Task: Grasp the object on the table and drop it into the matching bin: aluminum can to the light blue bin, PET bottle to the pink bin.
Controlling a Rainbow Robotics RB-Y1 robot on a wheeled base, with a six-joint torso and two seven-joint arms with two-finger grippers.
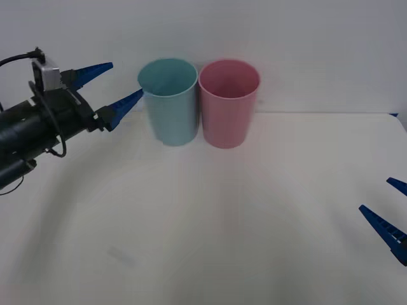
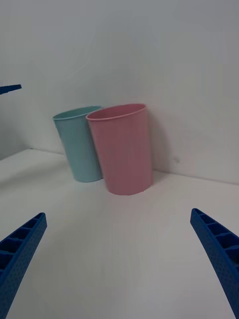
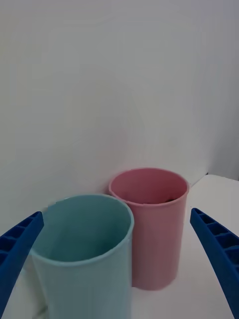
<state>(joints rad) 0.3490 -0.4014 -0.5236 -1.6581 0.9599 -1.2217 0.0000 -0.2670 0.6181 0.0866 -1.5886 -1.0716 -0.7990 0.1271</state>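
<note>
A: Item one, nearest: right pincer, well above the tabletop at the robot's right edge, fingers spread apart, nothing between them.

B: Noted. Next out?

A: Left pincer, raised at the robot's left, tips just beside the rim of the light blue bin. Fingers apart, empty.

B: And the bins?

A: Light blue bin and pink bin stand upright at the far side of the tabletop, side by side, touching or nearly so; blue to the robot's left, pink to its right.

B: The bottle?

A: None stands on the tabletop. In the left wrist view a small dark shape lies inside the pink bin, against its far wall; likely the bottle, though its long axis cannot be told.

B: Nearer arm?

A: Left, pointing across the blue bin toward the pink one. By my judgement the drop is done and withdrawal is what's left.
</note>
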